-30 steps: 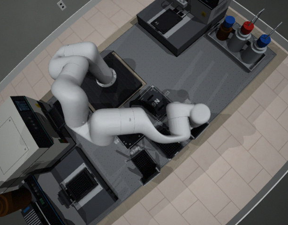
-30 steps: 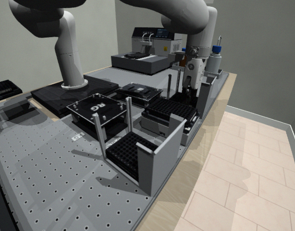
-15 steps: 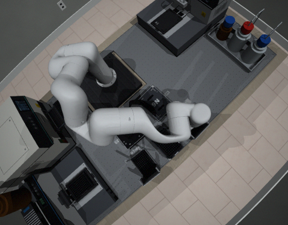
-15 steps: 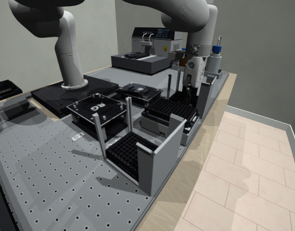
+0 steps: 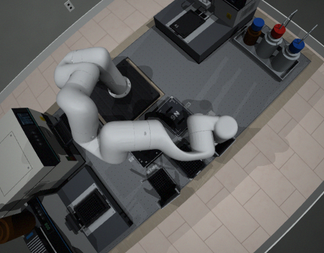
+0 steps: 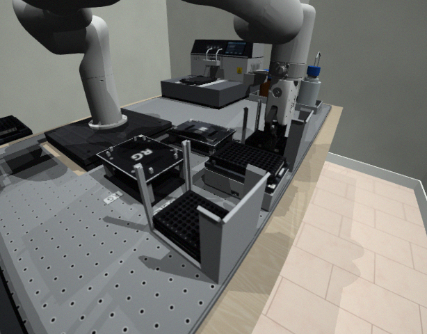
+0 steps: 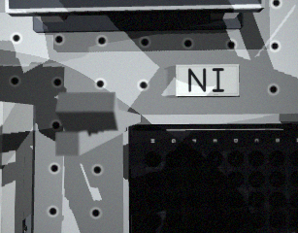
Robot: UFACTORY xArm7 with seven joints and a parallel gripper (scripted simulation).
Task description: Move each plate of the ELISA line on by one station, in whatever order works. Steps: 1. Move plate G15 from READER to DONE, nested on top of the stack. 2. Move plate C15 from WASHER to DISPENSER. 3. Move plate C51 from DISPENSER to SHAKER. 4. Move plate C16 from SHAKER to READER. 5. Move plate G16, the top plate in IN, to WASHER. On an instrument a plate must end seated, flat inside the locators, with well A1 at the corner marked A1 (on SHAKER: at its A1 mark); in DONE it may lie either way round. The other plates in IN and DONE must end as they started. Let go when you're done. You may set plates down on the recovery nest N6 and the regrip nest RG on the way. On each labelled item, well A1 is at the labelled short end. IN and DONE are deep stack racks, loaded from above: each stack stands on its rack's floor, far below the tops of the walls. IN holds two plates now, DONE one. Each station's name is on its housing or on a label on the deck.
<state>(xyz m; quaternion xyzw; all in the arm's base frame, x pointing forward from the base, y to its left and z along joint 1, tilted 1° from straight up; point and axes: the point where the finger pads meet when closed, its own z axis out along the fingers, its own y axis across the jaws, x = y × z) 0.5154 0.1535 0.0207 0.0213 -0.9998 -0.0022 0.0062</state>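
My gripper (image 6: 273, 132) reaches down from above into the IN rack (image 6: 296, 140) at the deck's front edge. It is shut on the top plate there, G16 (image 6: 257, 138) (image 7: 212, 184), a black well plate. The wrist view looks straight down on that plate, with the IN label (image 7: 207, 80) just beyond its short end. In the overhead view the arm's wrist (image 5: 225, 127) covers the rack and the fingers. The plate's own label cannot be read. The washer (image 5: 200, 40) stands at the far end of the deck with no plate on it.
The shaker with a black plate (image 6: 247, 156) (image 5: 191, 164) is right next to IN. The DONE rack (image 6: 231, 235) (image 5: 164, 187) holds a plate. Nest RG (image 6: 142, 155) and nest N6 (image 5: 174, 115) (image 6: 203, 130) are nearby. The dispenser holds a plate (image 5: 90, 208). Bottles (image 5: 276, 40) stand at the far corner.
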